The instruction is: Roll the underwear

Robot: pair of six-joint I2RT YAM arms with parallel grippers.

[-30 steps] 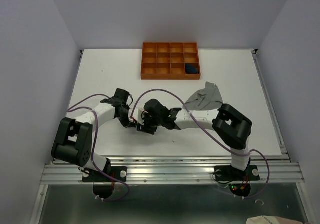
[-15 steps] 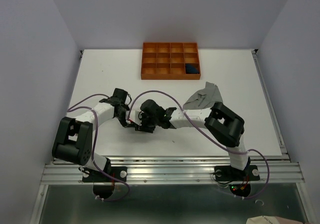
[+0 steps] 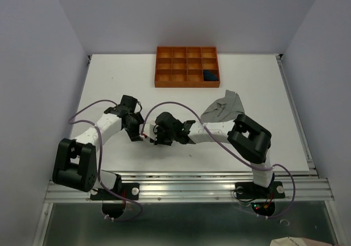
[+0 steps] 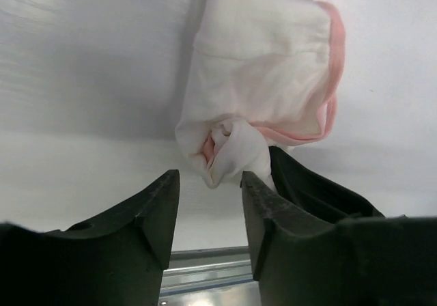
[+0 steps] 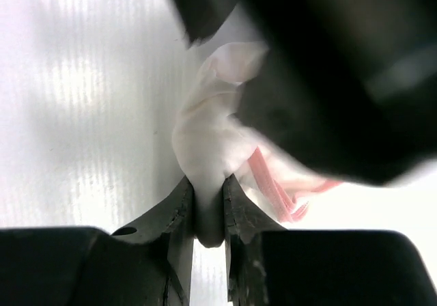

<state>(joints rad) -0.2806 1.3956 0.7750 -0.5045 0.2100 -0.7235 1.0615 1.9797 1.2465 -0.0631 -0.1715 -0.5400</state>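
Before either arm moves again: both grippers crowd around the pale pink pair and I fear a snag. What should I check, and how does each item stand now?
1. Hold of the right gripper on the pale pink-white underwear: ok, jaws closed on a bunched fold.
2. The left gripper free of the cloth: ok, jaws apart, the bunched end just ahead of the tips, not clamped.
3. Roll complete: not ok, only one end is bunched and the rest is mostly spread out.
4. Clearance between the two grippers: cannot tell, they sit very close in the top view.
5. The grey underwear out of the way: ok, it lies farther right, apart from the pink pair.
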